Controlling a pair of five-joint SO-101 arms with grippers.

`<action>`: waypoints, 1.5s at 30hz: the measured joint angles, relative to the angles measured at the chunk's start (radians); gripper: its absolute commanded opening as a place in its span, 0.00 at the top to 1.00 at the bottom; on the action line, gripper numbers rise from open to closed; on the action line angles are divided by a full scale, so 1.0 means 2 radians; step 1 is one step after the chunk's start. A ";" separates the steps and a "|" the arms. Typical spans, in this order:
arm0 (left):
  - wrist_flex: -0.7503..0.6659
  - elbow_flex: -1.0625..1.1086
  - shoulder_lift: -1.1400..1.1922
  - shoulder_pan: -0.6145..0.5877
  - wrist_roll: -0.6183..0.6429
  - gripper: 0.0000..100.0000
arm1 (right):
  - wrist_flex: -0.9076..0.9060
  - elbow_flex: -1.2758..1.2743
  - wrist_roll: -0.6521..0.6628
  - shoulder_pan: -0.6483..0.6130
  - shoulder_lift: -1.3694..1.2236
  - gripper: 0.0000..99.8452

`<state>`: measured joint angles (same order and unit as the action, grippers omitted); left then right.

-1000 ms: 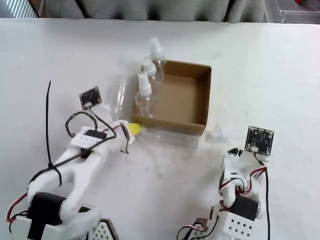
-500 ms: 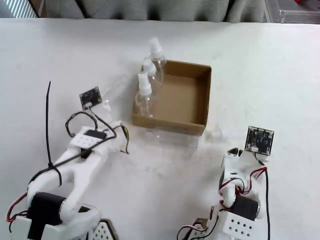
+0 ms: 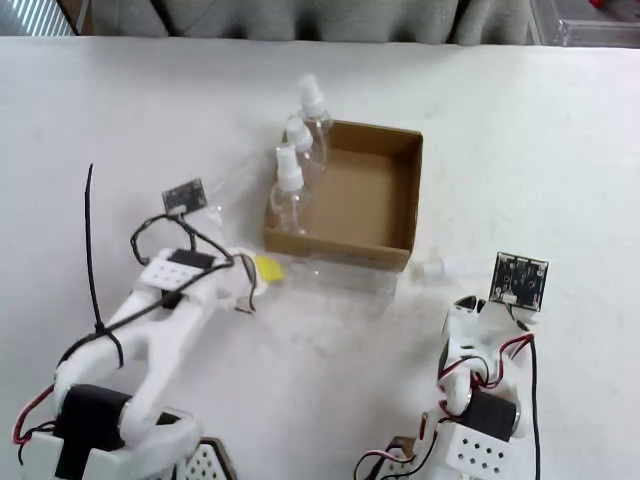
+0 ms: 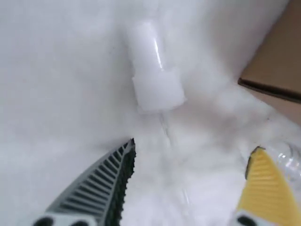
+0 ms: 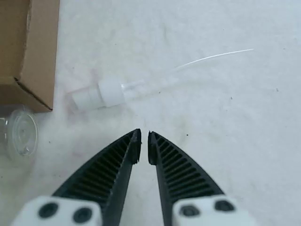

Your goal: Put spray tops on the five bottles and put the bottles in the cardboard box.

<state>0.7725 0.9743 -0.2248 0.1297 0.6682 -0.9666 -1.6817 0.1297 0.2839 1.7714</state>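
Just beyond the wide-apart left jaws, a spray top [image 4: 153, 68].

1. Table [image 3: 540, 150]: white, flat surface; it spans the high view from near edge to far edge.
2. Grey fabric [image 3: 300, 18]: hangs in folds along the table's far edge.
3. Clear plastic container [image 3: 585, 25]: located at the far right corner.
4. Slatted panel [image 3: 35, 15]: located at the far left corner, beside the grey fabric.

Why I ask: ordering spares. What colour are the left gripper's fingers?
Left gripper: one finger dark grey, the other yellow; clearest in left wrist view.
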 measured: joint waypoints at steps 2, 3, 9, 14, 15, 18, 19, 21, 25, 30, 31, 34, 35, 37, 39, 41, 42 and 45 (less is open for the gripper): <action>0.002 0.000 0.000 -0.015 0.000 0.63 | 0.000 0.000 0.000 0.000 0.000 0.99; 0.002 -0.001 0.000 -0.027 0.000 0.63 | 0.000 0.000 0.000 0.000 0.000 0.99; 0.002 -0.031 0.002 -0.079 0.000 0.63 | 0.000 0.000 0.000 0.000 0.000 0.99; -0.001 -0.034 0.004 -0.077 -0.001 0.67 | 0.000 0.000 0.000 0.000 0.000 0.99; -0.005 -0.035 0.004 -0.077 -0.001 0.71 | 0.000 0.000 0.000 0.000 0.000 0.99; -0.025 -0.036 0.007 -0.077 -0.001 0.81 | 0.000 0.000 0.000 0.000 0.000 0.99; -0.033 -0.036 0.014 -0.077 -0.001 0.82 | 0.000 0.000 0.000 0.000 0.000 0.99; -0.041 -0.041 0.033 -0.077 -0.001 0.81 | 0.000 0.000 0.000 0.000 0.000 0.99; -0.041 -0.069 0.066 -0.077 -0.001 0.73 | 0.000 0.000 0.000 0.000 0.000 0.99; -0.040 -0.087 0.084 -0.077 -0.001 0.72 | 0.000 0.000 0.000 0.000 0.000 0.99; -0.040 -0.088 0.086 -0.077 -0.001 0.73 | 0.000 0.000 0.000 0.000 0.000 0.99; -0.040 -0.090 0.087 -0.077 -0.001 0.78 | 0.000 0.000 0.000 0.000 0.000 0.99; -0.040 -0.090 0.087 -0.077 -0.001 0.80 | 0.000 0.000 0.000 0.000 0.000 0.99; -0.040 -0.090 0.087 -0.077 -0.001 0.85 | 0.000 0.000 0.000 0.000 0.000 0.99; -0.038 -0.090 0.087 -0.077 -0.001 0.89 | 0.000 0.000 0.000 0.000 0.000 0.99; -0.028 -0.090 0.087 -0.077 -0.001 0.89 | 0.000 0.000 0.000 0.000 0.000 0.99; -0.025 -0.090 0.087 -0.074 0.000 0.89 | 0.000 0.000 0.000 0.000 0.000 0.99; -0.022 -0.090 0.087 -0.068 -0.001 0.84 | 0.000 0.000 0.000 0.000 0.000 0.99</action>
<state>0.7281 0.7948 -0.0499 -0.0069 0.6667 -0.9666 -1.6817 0.1297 0.2839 1.7714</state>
